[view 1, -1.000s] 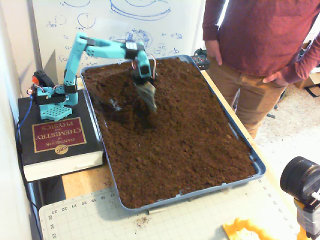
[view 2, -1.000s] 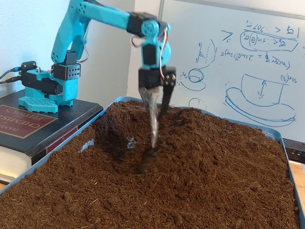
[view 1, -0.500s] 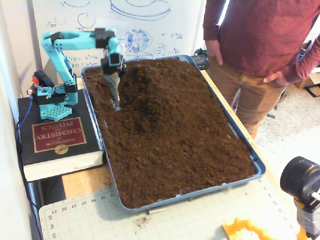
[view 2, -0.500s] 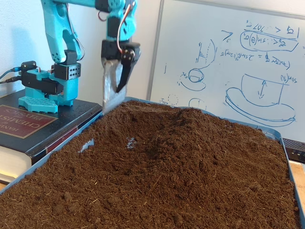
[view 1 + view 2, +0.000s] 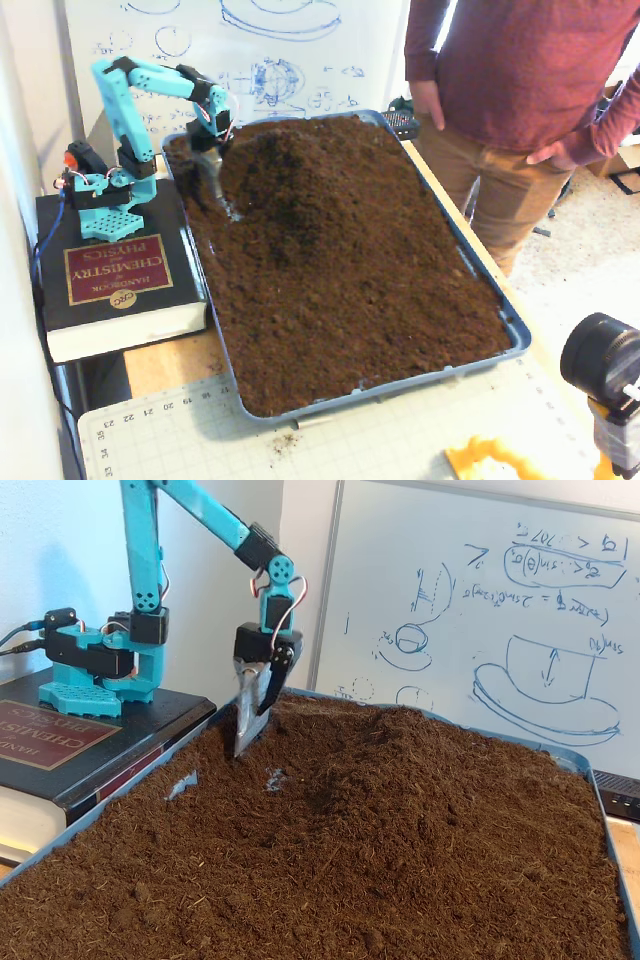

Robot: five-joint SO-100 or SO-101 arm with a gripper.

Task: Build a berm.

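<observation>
Soil fills the wide blue plastic tray [image 5: 512,330] almost to its rim, dark brown and crumbly, and the tray takes up most of the wooden surface [image 5: 160,365]. Most of that soil lies fairly level; the raised berm of loose dark soil [image 5: 300,160] stands at the far end of the tray, near the whiteboard, and in the low fixed view it shows as a rounded hump [image 5: 400,745] rather than a long ridge. So the work looks partly done: material has been heaped, but the mound is short and blunt, and a shallow trough with bare tray showing lies beside it at the left in the high fixed view. Lengthening and sharpening the ridge still seems to be ahead.

Beside the tray, a thick black chemistry handbook [image 5: 110,280] carries the base of the turquoise arm. The arm's claw [image 5: 247,742] points down with its tip at the soil by the tray's left wall, at the foot of the mound; its two blades lie nearly together and hold nothing I can see.

Half a second earlier the claw hung clear above the soil; now it has dropped and folded in toward the base.
</observation>
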